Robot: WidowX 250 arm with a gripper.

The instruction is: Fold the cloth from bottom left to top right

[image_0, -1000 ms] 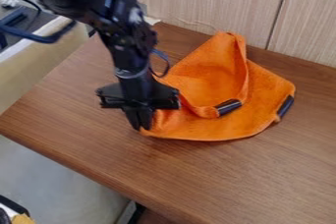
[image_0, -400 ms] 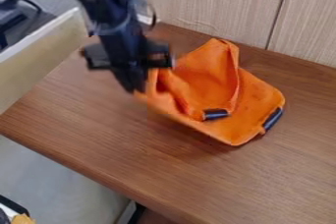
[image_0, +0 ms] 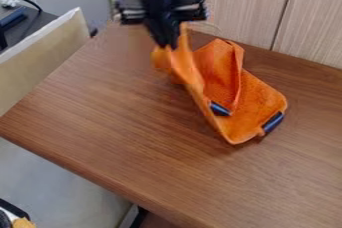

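The gripper [image_0: 171, 46] pinches the cloth [image_0: 259, 103] by one edge, holding it raised, presumably so that side can swing over the rest, which lies on the table [image_0: 120, 122] near the wall [image_0: 247, 7], its weight likely anchoring the fold

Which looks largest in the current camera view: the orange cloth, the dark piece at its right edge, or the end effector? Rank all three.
1. Orange cloth
2. End effector
3. Dark piece at the right edge
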